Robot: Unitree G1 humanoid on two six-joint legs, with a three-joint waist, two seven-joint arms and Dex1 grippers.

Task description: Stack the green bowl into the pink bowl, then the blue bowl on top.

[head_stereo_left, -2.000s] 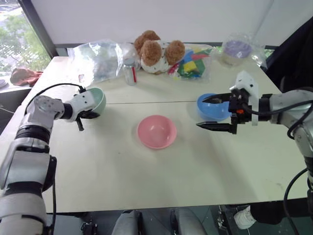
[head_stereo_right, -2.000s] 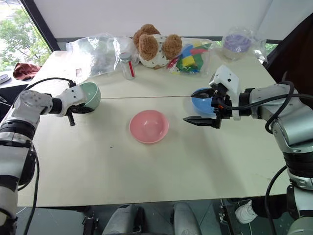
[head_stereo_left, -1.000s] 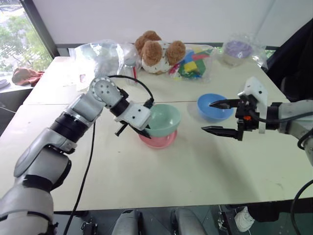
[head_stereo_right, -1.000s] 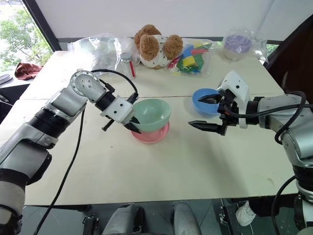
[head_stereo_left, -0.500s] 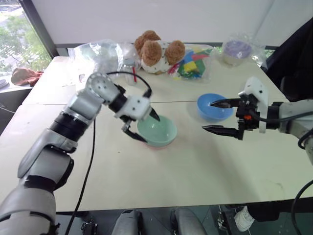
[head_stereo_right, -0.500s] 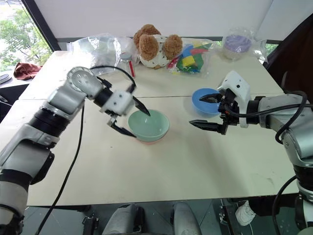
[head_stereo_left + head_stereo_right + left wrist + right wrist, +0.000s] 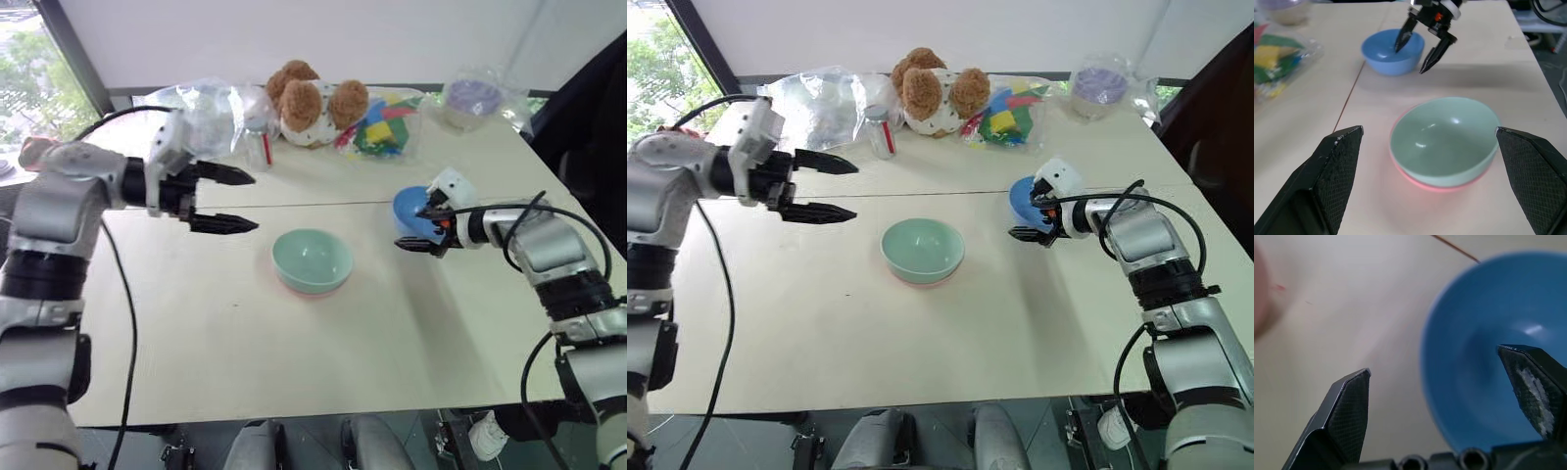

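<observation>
Pink bowl [image 7: 312,288] mostly hidden under green bowl [image 7: 312,258].

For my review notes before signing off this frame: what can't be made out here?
- Pink bowl: nearly all covered by the green bowl nested in it, leaving a rim sliver in the left wrist view.
- Blue bowl: cut off by the frame edge in the right wrist view; whether the open right claw, straddling its rim, touches it is unclear.
- Purple-lidded container: contents blurred by clear plastic wrap.

Lab or office room: plain table [image 7: 294,372] by window [image 7: 29,59], white wall, bagged toys [image 7: 387,122].
</observation>
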